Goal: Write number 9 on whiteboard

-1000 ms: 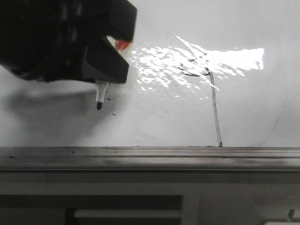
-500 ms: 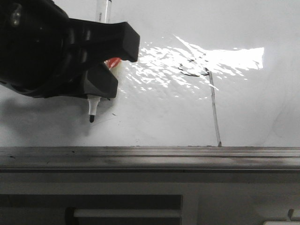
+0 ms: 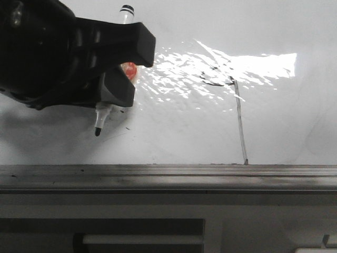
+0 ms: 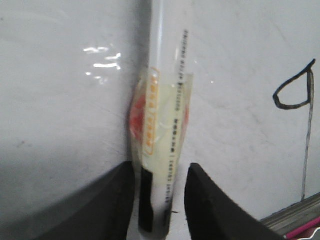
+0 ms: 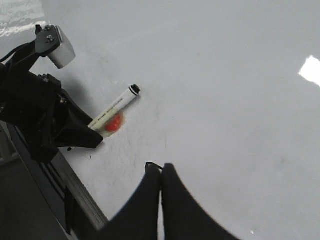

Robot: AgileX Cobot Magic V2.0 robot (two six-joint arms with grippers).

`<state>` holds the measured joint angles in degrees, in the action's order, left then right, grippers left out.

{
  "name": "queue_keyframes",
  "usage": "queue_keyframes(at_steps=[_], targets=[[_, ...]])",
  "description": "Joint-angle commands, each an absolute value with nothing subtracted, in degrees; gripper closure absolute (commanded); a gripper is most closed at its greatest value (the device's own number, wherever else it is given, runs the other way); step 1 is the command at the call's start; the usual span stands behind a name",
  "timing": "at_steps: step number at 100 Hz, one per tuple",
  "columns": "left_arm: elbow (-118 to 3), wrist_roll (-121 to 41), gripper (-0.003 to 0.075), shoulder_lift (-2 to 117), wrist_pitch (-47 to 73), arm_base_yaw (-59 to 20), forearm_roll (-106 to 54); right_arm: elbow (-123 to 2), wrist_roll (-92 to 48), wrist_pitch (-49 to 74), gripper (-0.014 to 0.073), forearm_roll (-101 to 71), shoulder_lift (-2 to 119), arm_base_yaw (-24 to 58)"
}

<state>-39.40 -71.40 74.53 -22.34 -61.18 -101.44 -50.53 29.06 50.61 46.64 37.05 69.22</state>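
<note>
Left gripper (image 3: 113,79) fingers open around marker (image 3: 99,122), shifted farther left of number 9 (image 3: 239,118) on whiteboard (image 3: 174,137); right gripper (image 5: 160,172) fingers pressed together (right wrist view only).

Matte black left pincer (image 3: 113,71); right pincer (image 5: 160,172) with tapered black fingers.

Bright glare patch (image 3: 231,66) from overhead light; grey ledge (image 3: 168,176) below; dim pale cabinet panel (image 3: 253,226) underneath.
</note>
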Motion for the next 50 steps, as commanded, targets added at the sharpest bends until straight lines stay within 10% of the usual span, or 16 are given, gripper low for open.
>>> queue_keyframes(at_steps=[1, 29, 50], targets=[[-40.50, -71.16, 0.0421, 74.37, -29.91, -60.50, -100.63, -52.36, 29.67, 46.62, 0.0652, 50.18, 37.12, 68.95], [-40.69, -71.16, 0.0068, 73.54, -30.49, -60.86, -100.63, -52.36, 30.32, 46.25, 0.0651, 50.46, 37.12, 68.95], [-40.69, -73.45, 0.0073, 65.30, -31.79, -64.05, -100.63, -50.56, 37.13, 44.33, 0.0651, 56.34, 33.38, 68.95]])
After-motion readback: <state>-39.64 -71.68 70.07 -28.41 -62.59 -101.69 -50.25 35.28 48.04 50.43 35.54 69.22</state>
